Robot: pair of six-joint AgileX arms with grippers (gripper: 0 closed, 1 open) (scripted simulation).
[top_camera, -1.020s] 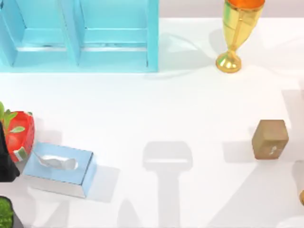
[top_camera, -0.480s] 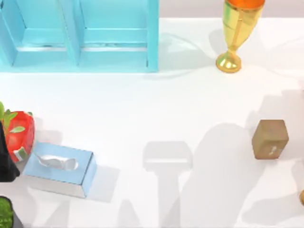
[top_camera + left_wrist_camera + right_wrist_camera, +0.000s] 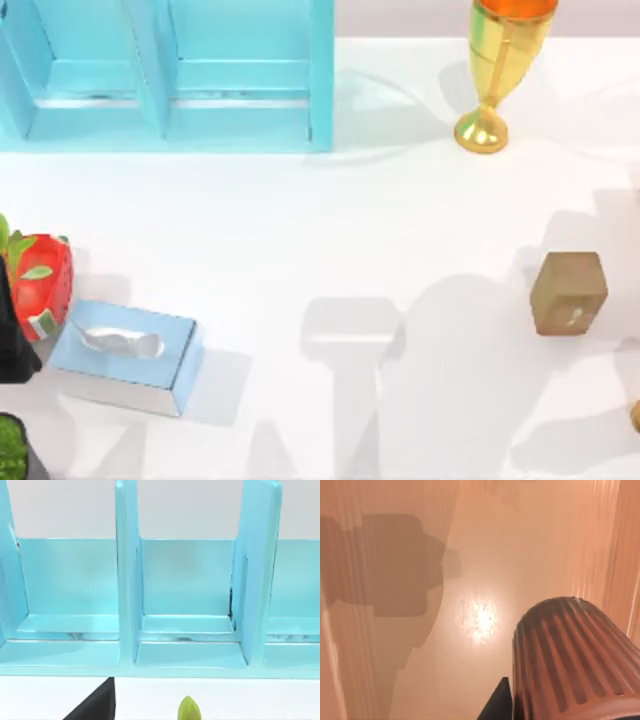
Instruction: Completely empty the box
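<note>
Apparently the emptying is underway: in the right wrist view, a ribbed brown cup (image 3: 570,660) is held in the right claw; the left claw's state cannot be told.

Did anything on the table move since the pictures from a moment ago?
No object moved. Only the big grey shadow on the right of the table changed: it spread in from the right and has now settled beside the brown block. The tissue box, strawberry, gold trophy cup and blue shelf stayed put. Nothing was picked up or let go in the top view.
</note>
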